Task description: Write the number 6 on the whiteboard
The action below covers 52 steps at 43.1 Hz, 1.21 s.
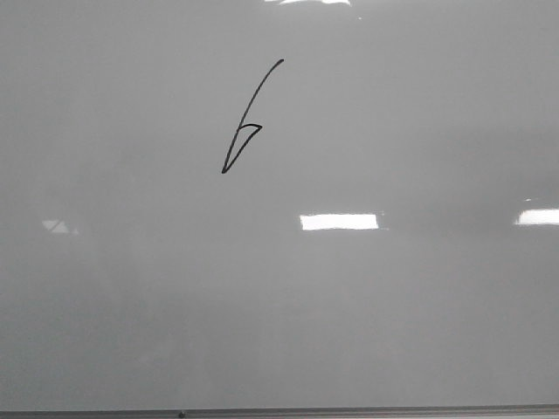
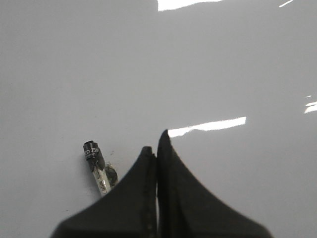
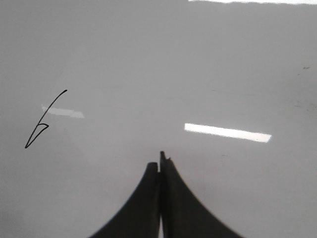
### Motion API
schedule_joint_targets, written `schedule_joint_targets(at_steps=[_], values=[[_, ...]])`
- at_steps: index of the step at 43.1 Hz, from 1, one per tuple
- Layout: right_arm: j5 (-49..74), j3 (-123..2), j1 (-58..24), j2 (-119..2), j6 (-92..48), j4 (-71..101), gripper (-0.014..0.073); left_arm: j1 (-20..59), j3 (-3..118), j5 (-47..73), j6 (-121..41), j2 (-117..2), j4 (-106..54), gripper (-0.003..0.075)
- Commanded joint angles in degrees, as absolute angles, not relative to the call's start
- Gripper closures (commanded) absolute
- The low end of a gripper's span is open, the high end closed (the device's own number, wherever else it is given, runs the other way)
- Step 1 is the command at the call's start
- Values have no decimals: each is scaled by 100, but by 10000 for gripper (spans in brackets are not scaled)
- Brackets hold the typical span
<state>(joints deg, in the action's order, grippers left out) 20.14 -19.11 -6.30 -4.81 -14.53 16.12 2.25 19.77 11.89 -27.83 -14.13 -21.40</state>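
Note:
The whiteboard fills the front view, glossy pale grey with glare patches. The number 6 is a thin black slanted stroke with a narrow pointed loop, at the upper middle of the board. Neither gripper shows in the front view. In the right wrist view my right gripper is shut with nothing between its fingers, above bare board; the number 6 lies well off to one side of it. In the left wrist view my left gripper is shut and empty over the board.
A marker with a black cap and white labelled barrel lies on the board beside the left gripper's finger, its lower end hidden behind it. The board's thin dark grey frame edge runs along the near side. Bright rectangular reflections lie on the surface.

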Motion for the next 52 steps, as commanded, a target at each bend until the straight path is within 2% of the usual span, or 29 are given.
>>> schedule_joint_targets(at_steps=[1, 21, 30, 39, 45, 52], values=[[1557, -2060, -597, -547, -1459, 1656, 654, 262, 2139, 791, -2787, -1453, -2205, 741], [1557, -2060, -597, -547, -1459, 1656, 654, 262, 2004, 791, -2614, -1364, -2039, 741], [1557, -2060, -597, -547, -1459, 1656, 654, 262, 1269, 770, -508, -593, -469, 741], [1557, -2060, -597, -547, -1459, 1656, 654, 262, 398, 741, -460, 148, -440, 741], [1557, -2060, -597, -547, -1459, 1656, 654, 238, -89, 319, -460, 123, -440, 741], [1557, -2060, -597, -547, -1459, 1656, 654, 238, -72, 409, -471, 123, -440, 741]])
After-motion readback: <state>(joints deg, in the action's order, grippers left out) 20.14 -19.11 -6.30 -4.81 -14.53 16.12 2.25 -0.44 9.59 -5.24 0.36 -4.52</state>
